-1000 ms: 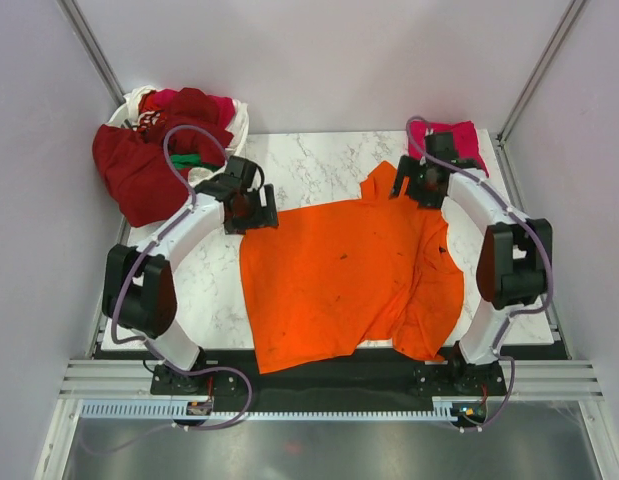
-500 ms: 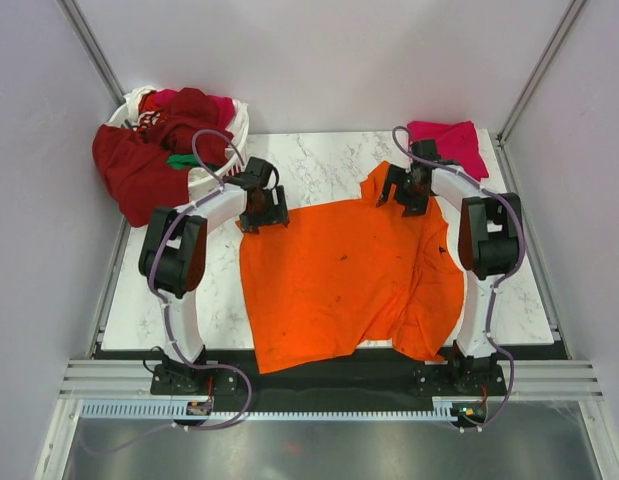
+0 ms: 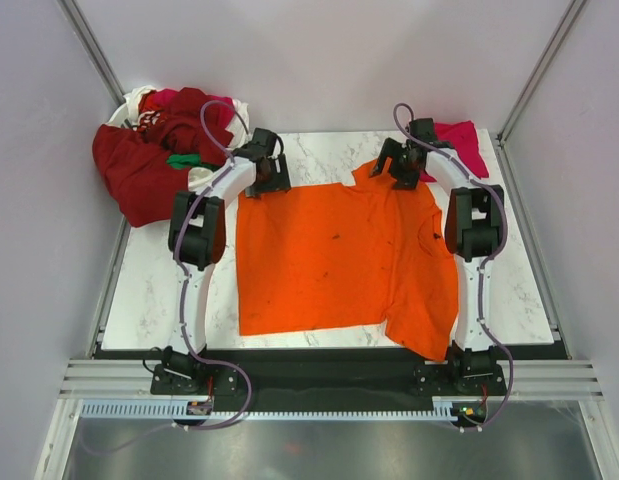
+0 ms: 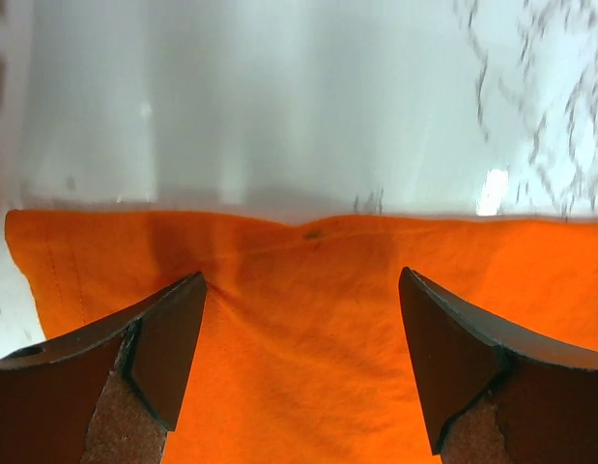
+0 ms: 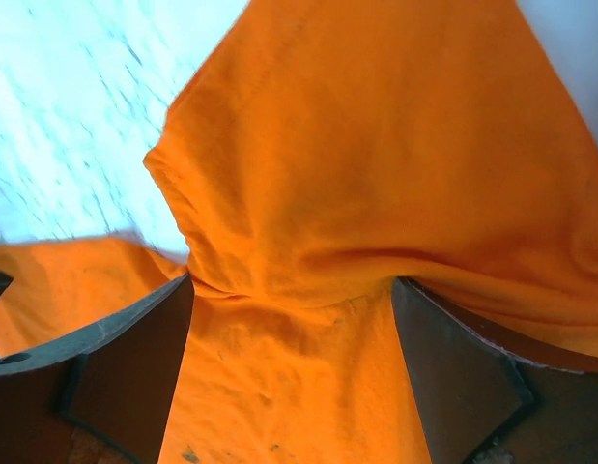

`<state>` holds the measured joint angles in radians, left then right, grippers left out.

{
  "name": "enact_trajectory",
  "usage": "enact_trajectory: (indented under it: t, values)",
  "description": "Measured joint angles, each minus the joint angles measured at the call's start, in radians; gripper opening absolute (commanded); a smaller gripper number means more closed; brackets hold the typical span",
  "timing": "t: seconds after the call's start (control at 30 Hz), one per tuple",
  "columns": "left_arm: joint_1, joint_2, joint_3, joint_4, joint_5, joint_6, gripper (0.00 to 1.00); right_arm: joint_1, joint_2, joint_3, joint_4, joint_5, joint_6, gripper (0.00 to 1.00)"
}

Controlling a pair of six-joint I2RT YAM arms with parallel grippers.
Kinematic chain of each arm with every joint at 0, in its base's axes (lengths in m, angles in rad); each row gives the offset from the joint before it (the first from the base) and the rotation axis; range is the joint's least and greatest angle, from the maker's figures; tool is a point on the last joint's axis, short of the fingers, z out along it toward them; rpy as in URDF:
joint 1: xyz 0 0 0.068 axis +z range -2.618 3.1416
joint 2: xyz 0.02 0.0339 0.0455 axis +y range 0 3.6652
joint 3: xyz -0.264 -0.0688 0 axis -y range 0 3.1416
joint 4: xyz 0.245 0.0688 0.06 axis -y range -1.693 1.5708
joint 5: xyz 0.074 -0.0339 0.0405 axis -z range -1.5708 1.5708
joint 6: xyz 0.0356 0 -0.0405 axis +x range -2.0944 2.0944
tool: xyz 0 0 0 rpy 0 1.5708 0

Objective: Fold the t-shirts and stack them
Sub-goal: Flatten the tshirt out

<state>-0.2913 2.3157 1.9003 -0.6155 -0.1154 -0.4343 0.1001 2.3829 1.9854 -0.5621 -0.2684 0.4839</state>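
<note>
- One white slotted basket (image 3: 240,122), far left beside the table's (image 3: 159,290) corner, heaped with crimson t-shirts (image 3: 189,115) and a green one (image 3: 184,160); a dark red t-shirt (image 3: 134,175) spills over its near side.
- One orange t-shirt (image 3: 339,260), spread flat over the middle of the marble table.
- One magenta-pink t-shirt (image 3: 459,145), bunched at the far right corner.
- Left gripper (image 3: 271,183): jaws apart, tips set on the orange t-shirt's far left corner.
- Right gripper (image 3: 399,170): jaws apart, tips on rumpled cloth at its far right shoulder.
</note>
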Motion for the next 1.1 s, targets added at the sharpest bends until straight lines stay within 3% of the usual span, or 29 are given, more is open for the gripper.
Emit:
enact_trajectory:
  t: [0.1, 0.3, 0.63, 0.87, 1.1]
  values:
    - [0.010, 0.083, 0.138, -0.032, -0.014, 0.027, 0.89, 0.000, 0.059, 0.098, -0.011, -0.015, 0.010, 0.96]
    - [0.023, 0.144, 0.251, -0.086, -0.013, 0.058, 0.89, -0.002, 0.186, 0.315, -0.037, -0.037, 0.023, 0.98]
    - [0.027, 0.111, 0.230, -0.140, -0.004, 0.090, 0.92, -0.007, 0.169, 0.275, -0.018, -0.117, 0.042, 0.98]
    - [-0.001, -0.142, 0.007, -0.211, 0.004, 0.089, 0.98, 0.035, 0.002, 0.150, -0.098, -0.072, -0.015, 0.98]
    - [-0.023, -0.657, -0.316, -0.194, -0.035, 0.084, 1.00, 0.070, -0.402, 0.002, -0.146, 0.117, -0.077, 0.98]
